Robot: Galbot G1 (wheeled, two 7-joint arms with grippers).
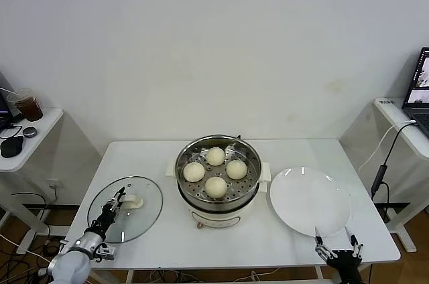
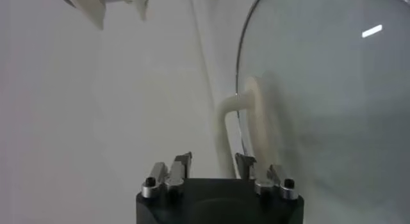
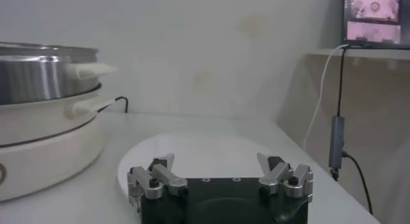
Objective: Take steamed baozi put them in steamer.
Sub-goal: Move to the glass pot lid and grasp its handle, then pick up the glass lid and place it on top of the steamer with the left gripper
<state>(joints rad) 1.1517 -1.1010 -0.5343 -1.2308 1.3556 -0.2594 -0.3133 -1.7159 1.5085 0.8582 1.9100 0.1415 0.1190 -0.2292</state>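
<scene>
Several cream-white steamed baozi [image 1: 215, 186] lie on the perforated tray inside the shiny steamer [image 1: 249, 198], which stands at the table's middle. To its left the round glass lid [image 1: 144, 217] lies flat, and my left gripper [image 1: 119, 197] is at the lid's white handle [image 1: 134, 201]. In the left wrist view the handle [image 2: 253, 116] runs between the left gripper's [image 2: 213, 160] narrowed jaws, close to one finger and clear of the other. My right gripper [image 1: 333, 234] stands open and empty by the near rim of the white plate [image 1: 308, 200].
The right wrist view shows the steamer's steel wall [image 3: 38, 72] and the plate [image 3: 192, 148] ahead of the right gripper [image 3: 218, 160]. Side desks flank the table: a cup [image 1: 28, 106] and mouse on the left, a laptop [image 1: 419, 90] with a hanging cable on the right.
</scene>
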